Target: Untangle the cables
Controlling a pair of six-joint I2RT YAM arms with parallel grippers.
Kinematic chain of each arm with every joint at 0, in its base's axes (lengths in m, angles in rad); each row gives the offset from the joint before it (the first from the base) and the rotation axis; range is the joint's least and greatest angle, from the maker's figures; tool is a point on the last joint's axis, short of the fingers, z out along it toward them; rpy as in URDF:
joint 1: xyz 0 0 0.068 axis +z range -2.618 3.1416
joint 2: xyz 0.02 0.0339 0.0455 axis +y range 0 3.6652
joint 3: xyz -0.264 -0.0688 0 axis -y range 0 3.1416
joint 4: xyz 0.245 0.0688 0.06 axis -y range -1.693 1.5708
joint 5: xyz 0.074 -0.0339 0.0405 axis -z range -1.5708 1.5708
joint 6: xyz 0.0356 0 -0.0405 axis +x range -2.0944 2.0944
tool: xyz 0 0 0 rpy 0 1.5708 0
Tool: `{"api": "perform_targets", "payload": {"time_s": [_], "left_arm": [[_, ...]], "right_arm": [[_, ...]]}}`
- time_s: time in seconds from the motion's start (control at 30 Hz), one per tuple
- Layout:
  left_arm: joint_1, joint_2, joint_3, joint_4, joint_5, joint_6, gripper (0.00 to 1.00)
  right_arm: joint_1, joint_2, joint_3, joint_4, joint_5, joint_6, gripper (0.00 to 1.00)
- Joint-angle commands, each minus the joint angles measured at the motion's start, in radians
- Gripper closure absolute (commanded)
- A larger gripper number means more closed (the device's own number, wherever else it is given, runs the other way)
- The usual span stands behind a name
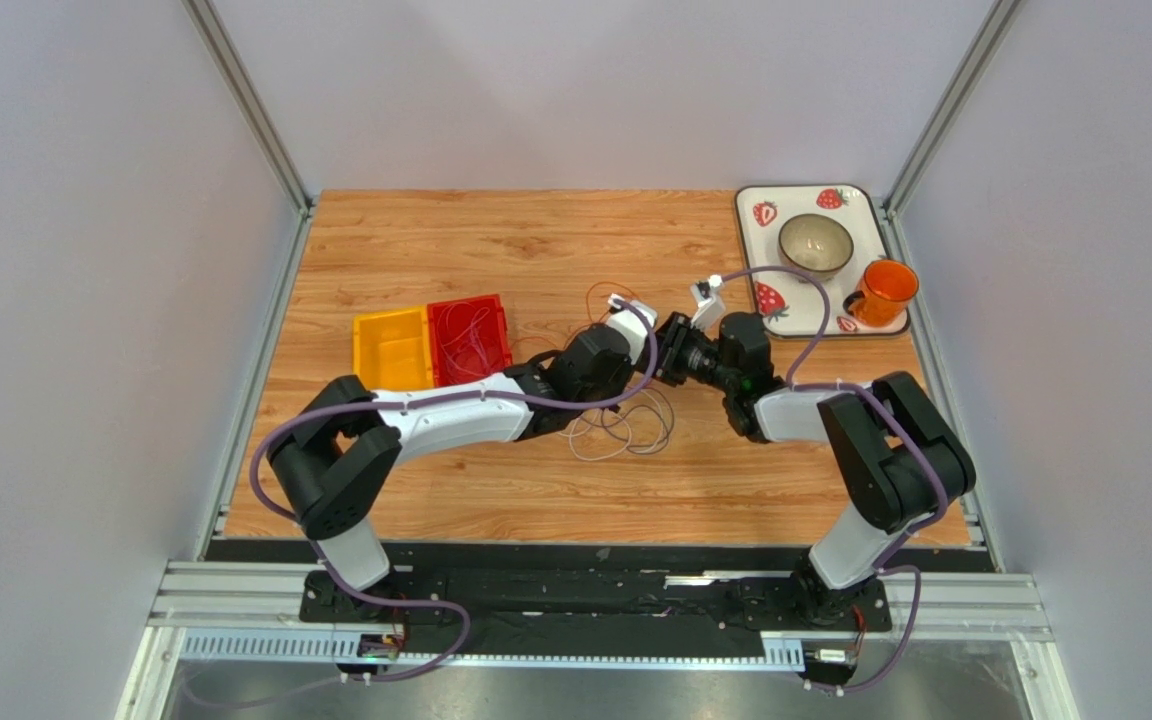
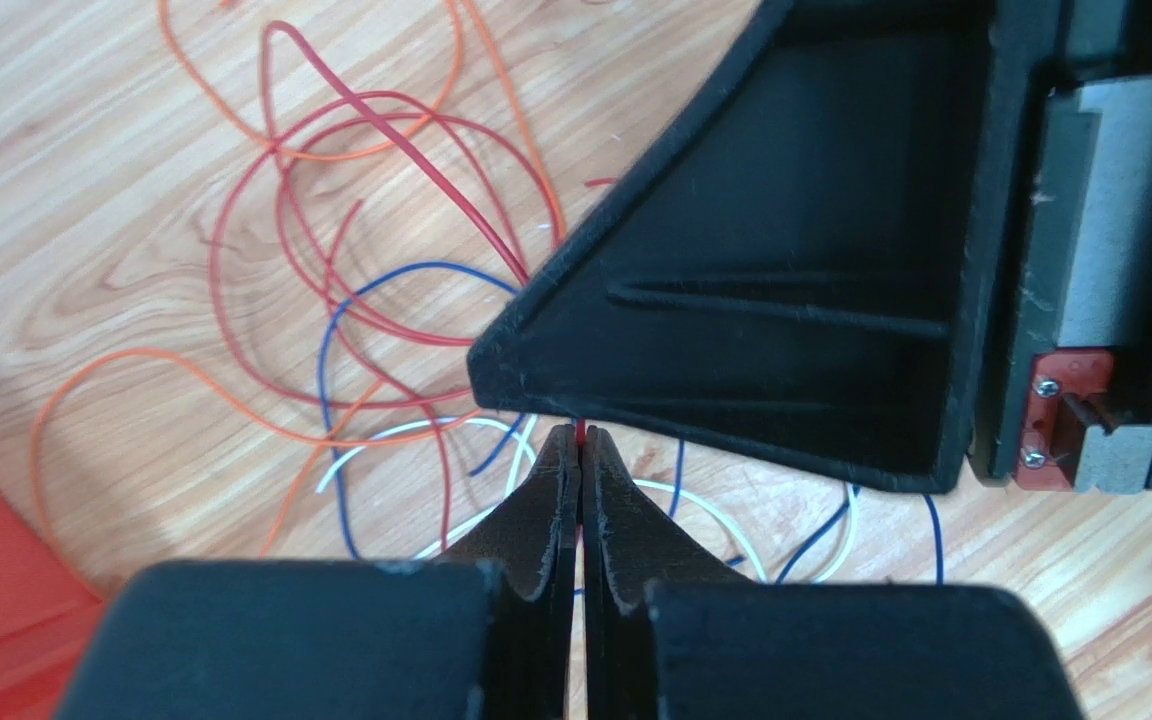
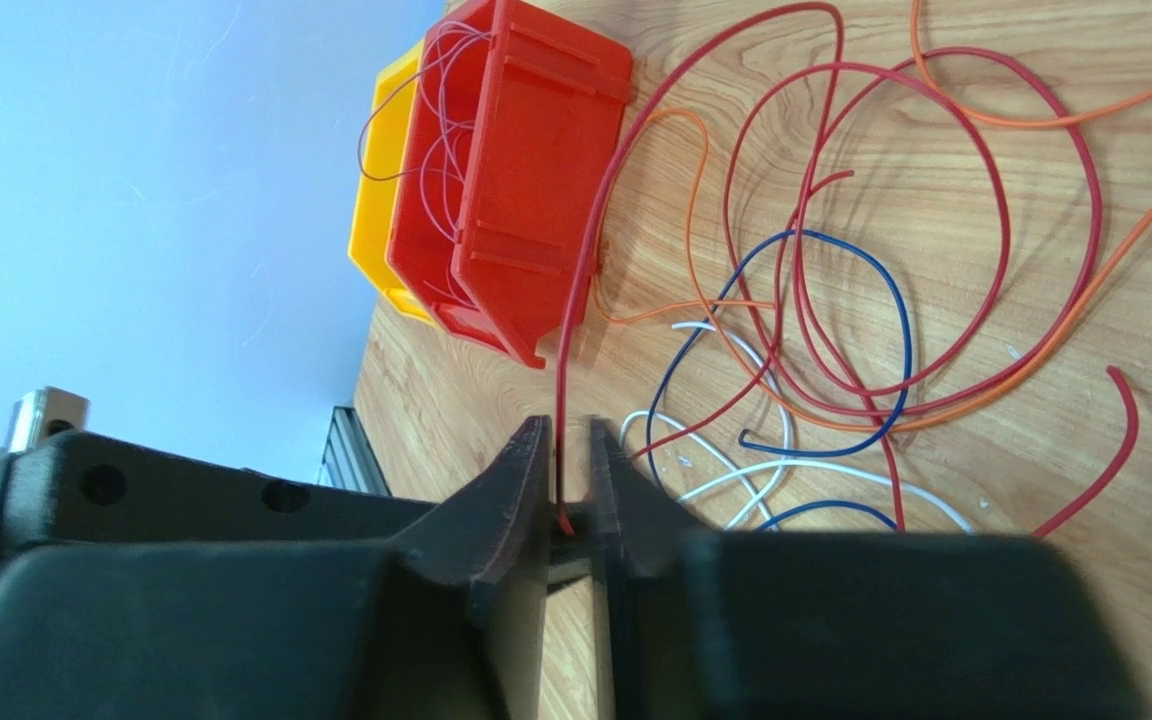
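Grey panels enclose a wood-grain table where two robot arms meet nose to nose over a loose nest of cables, lying just right of a red bin and its yellow neighbour. The left jaws are pressed fully together on a red cable at their very tips. The right jaws are a sliver apart, with what looks like the same strand running through a gap wider than the wire, so they appear not to be clamping it. Below, red, orange, blue and white strands cross in wide, flat loops on the table. The wires look feather-light, smooth-sheathed and springy rather than limp, likely to hold their curl and slide through a loose pinch. A firm hold near a free end, away from the crossings, seems the safest place to draw one clear. A few more fine strands sit in the red bin.
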Motion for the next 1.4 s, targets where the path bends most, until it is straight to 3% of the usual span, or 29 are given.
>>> {"api": "perform_targets", "payload": {"time_s": [0.0,0.07,0.17,0.4,0.73,0.97,1.1,1.37], "left_arm": [[-0.001,-0.115,0.096,-0.117,-0.123,0.004,1.0],[0.0,-0.176,0.122,-0.157,-0.169,0.033,1.0],[0.012,-0.232,0.184,-0.24,-0.234,0.064,1.0],[0.072,-0.35,0.267,-0.36,-0.289,0.106,1.0],[0.141,-0.513,0.426,-0.471,-0.292,0.173,1.0],[0.147,-0.517,0.463,-0.487,-0.188,0.136,1.0],[0.147,-0.536,0.498,-0.495,-0.246,0.145,1.0],[0.149,-0.536,0.803,-0.541,-0.295,0.24,1.0]], "right_arm": [[-0.002,-0.014,0.016,0.022,0.013,-0.019,0.49],[0.0,-0.03,0.004,0.021,0.034,-0.022,0.41],[0.0,-0.042,-0.003,-0.001,0.068,-0.028,0.39],[-0.003,-0.053,0.022,-0.139,0.18,-0.053,0.42],[0.0,0.009,0.086,-0.229,0.188,-0.052,0.48],[0.009,0.012,0.1,-0.257,0.218,-0.058,0.49],[0.011,0.016,0.105,-0.266,0.224,-0.062,0.49],[0.018,0.068,0.181,-0.354,0.18,-0.081,0.53]]}}
